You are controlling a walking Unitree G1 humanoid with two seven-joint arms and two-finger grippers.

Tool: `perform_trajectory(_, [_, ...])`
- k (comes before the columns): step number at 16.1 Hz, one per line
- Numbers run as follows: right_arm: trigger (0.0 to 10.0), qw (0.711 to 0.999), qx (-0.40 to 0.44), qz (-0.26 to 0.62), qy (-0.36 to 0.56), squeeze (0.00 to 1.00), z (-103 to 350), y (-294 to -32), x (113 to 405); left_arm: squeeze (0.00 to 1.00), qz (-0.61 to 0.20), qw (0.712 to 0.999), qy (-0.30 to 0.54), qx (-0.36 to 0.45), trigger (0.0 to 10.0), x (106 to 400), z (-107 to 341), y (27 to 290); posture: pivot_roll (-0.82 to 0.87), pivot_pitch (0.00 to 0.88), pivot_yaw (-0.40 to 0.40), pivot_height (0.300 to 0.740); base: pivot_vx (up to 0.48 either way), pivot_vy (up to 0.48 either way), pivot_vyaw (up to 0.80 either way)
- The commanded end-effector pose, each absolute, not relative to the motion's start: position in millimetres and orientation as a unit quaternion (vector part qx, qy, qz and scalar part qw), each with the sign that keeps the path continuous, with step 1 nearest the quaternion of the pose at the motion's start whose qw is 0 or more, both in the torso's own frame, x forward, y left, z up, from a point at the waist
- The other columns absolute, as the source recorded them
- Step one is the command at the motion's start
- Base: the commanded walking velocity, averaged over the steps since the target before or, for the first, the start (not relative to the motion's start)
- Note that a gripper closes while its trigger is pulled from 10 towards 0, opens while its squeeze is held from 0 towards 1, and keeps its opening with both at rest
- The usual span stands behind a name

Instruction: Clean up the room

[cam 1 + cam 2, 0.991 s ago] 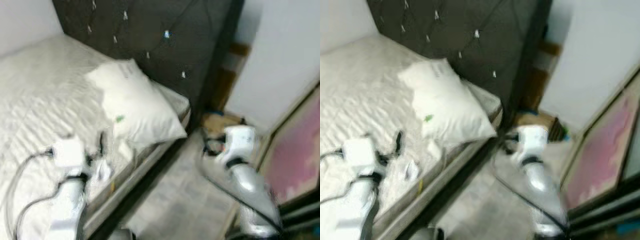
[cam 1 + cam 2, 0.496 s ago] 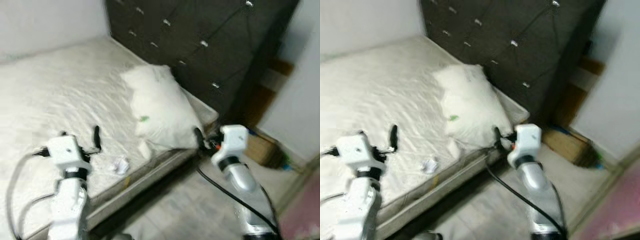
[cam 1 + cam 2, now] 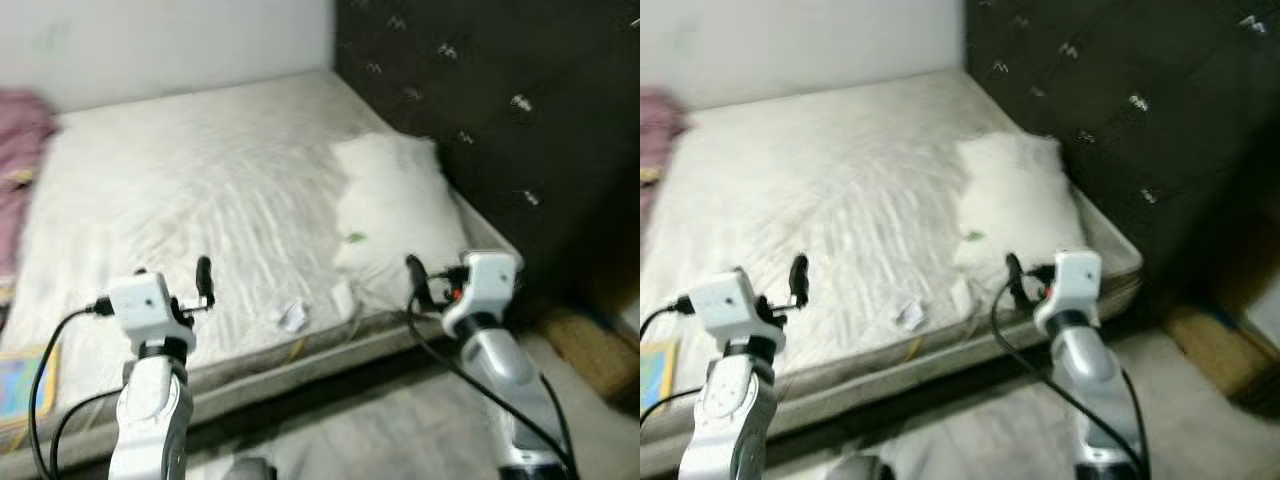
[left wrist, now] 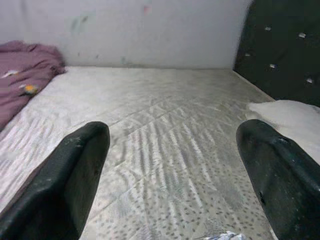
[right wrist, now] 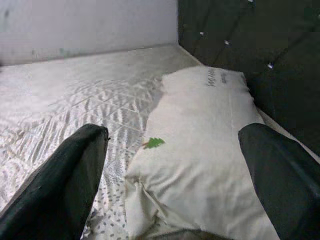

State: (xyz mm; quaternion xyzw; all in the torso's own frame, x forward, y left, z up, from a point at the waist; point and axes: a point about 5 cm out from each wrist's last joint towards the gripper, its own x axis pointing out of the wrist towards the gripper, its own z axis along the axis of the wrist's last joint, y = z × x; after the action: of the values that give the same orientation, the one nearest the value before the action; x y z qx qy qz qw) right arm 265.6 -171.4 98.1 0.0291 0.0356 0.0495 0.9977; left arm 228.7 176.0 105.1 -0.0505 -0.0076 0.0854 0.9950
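View has swung left: both hands [image 4: 172, 175] [image 5: 172, 175] now face the bed [image 3: 180, 180].

The bed [image 3: 180, 190] lies in front, with the headboard [image 3: 480, 90] at its right end and the wall [image 3: 160, 40] behind it. The pillow [image 3: 395, 215] lies on the bed next to the headboard. A crumpled paper [image 3: 291, 317] sits on the bed near the front edge, left of the pillow. A blanket [image 4: 25, 70] lies at the far left.

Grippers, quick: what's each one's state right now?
Left gripper: open, holding nothing, raised over the white mattress.
Right gripper: open, holding nothing, facing the white pillow.
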Motion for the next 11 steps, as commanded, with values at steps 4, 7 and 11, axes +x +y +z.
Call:
perform_trajectory(4, [10.0,0.997,0.039,0.058,0.034,0.00,99.7,-163.6,266.7,0.00,0.047,0.997,0.004,-0.067,10.0,226.4,106.6,172.9,0.03,0.028,-0.037,0.740,0.000,0.000,0.74])
perform_trajectory(7, [10.0,0.997,0.047,0.050,0.032,0.00,100.1,-165.9,267.2,0.00,0.059,0.997,-0.016,-0.055,10.0,225.4,109.2,174.1,0.03,0.035,-0.038,0.740,0.000,0.000,0.16])
perform_trajectory(11, [10.0,0.997,0.048,0.045,0.030,0.00,100.5,-166.3,267.1,0.00,0.042,0.998,-0.014,-0.046,10.0,225.2,111.3,173.6,0.02,0.037,-0.035,0.740,0.000,0.000,0.00])
